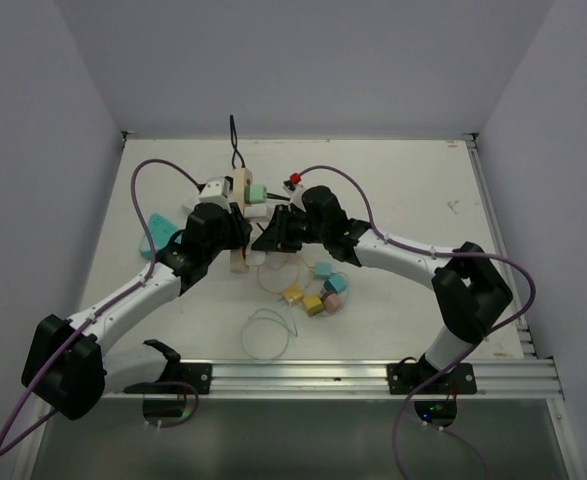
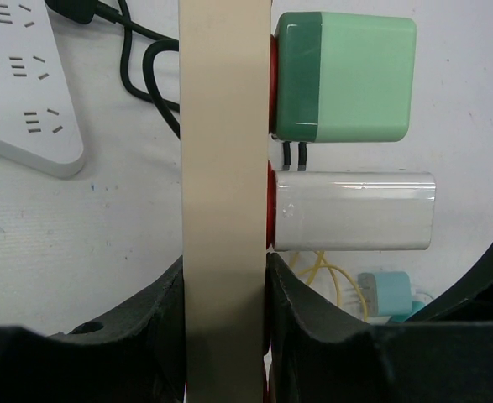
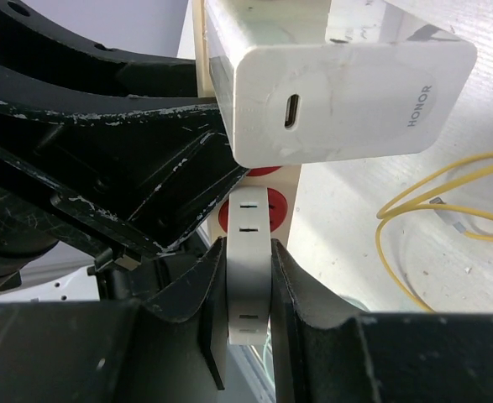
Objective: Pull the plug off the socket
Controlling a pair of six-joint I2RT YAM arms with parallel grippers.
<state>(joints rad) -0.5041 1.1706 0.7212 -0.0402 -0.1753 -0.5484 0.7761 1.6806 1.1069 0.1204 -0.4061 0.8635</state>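
The board stands on edge over the middle of the table, and the left gripper has its fingers clamped tight on the board's two flat faces. On the face turned toward the right arm are red discs. Two plugs sit against them: a green plug farther from the left gripper and a white plug just beside it on the nearer side, with a black cable on the table showing between them. Both plugs are seated on the board. The right gripper comes in from the other side, just under the white plug, and its fingers are closed on a slotted white piece that lies over the red discs. The left gripper's black body crowds that spot from the left. Behind the board lie a power strip and its looping black cable. Near the arms lie a yellow cable, a teal plug, small coloured blocks and a thin wire loop
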